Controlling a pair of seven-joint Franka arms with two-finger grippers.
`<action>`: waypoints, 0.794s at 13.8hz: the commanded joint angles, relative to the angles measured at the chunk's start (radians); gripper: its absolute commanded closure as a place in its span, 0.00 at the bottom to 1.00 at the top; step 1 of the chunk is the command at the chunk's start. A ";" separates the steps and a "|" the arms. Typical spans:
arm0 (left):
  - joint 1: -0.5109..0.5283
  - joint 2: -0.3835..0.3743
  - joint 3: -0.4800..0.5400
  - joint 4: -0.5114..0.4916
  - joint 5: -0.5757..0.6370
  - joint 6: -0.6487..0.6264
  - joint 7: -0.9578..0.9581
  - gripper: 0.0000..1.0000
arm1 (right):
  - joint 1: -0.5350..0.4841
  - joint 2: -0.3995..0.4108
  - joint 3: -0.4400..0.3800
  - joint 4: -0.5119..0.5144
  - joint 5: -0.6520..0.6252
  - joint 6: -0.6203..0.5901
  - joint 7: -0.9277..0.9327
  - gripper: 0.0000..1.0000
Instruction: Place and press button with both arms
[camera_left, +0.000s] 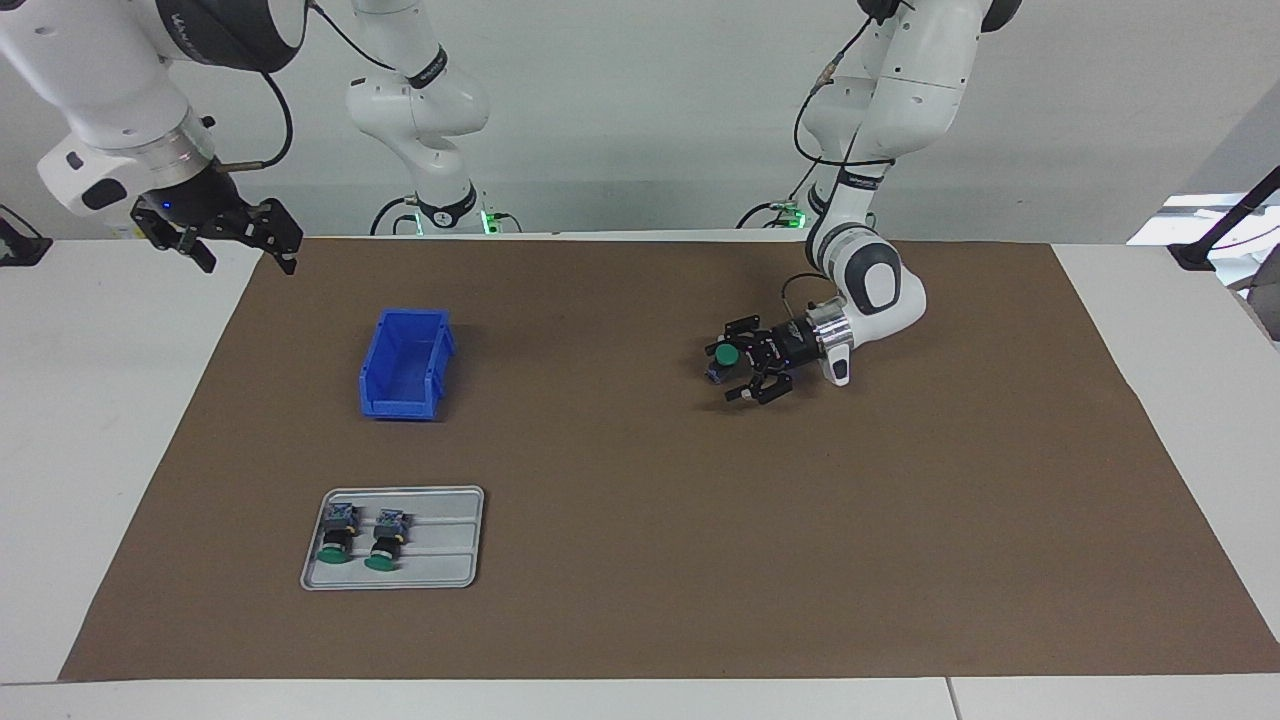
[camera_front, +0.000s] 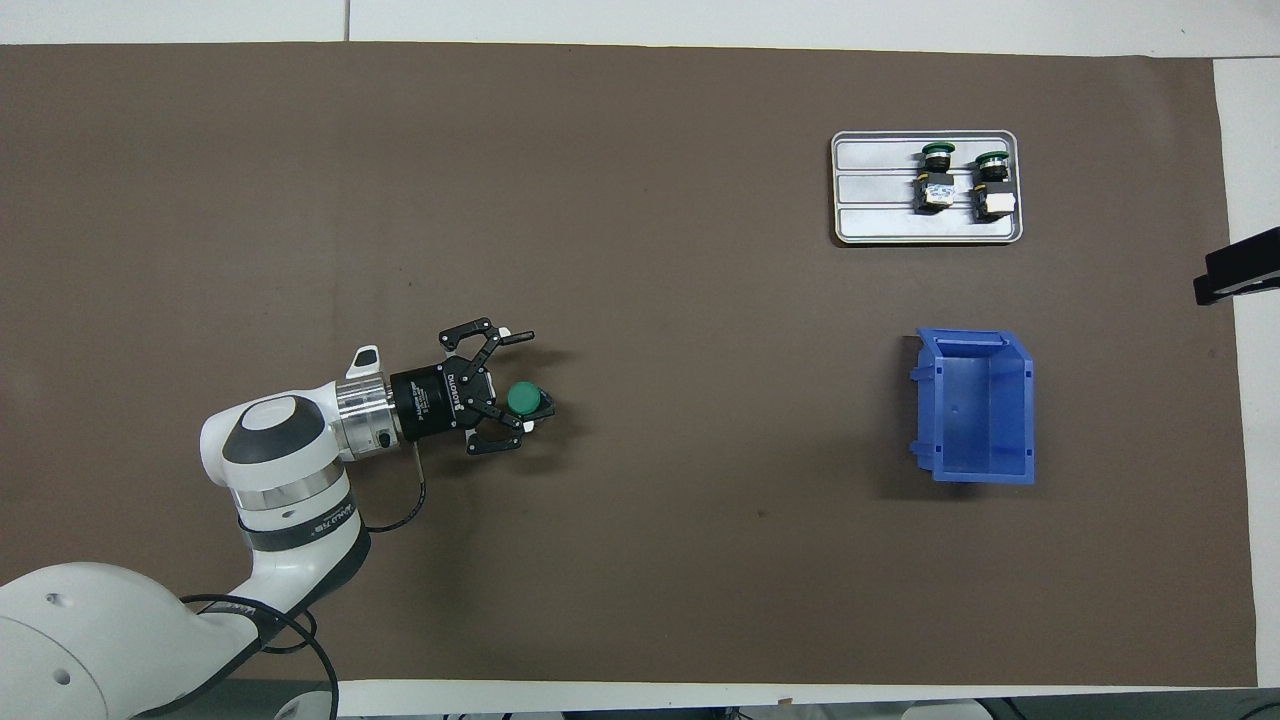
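**Brown mat, white wall**

Brown matting (camera_left: 640, 560) covered the white surface (camera_left: 90, 450) before a pale wall. The left pincer (camera_left: 738, 368) lay low, fingers spread around the button (camera_left: 726, 356). The right pincer (camera_left: 245, 240) waited raised, released.

Little legible text anywhere.

- Left claw (camera_front: 520, 382), overhead view: a line of white lettering runs along the black body, just back from the fingers. Looks like a maker's mark; the letters cannot be made out.
- Left arm (camera_front: 290, 480), overhead view: small pale lettering on the black ring below the wrist joint; not readable.
- Right arm (camera_left: 120, 80), facing view: pale lettering on the dark band at the top of the frame, cut off by the edge; not readable.
- Two buttons on the tray (camera_front: 860, 225): white label patches on their rear blocks; print too small to tell.
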 joint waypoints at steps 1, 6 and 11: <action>-0.040 -0.068 0.003 -0.030 -0.015 0.057 -0.071 0.00 | 0.001 -0.025 -0.001 -0.029 0.004 0.009 -0.008 0.02; -0.069 -0.136 0.005 -0.030 -0.007 0.109 -0.158 0.00 | 0.001 -0.025 -0.001 -0.029 0.004 0.009 -0.008 0.02; -0.083 -0.242 0.005 -0.021 0.166 0.221 -0.271 0.00 | 0.001 -0.025 -0.001 -0.029 0.004 0.009 -0.008 0.02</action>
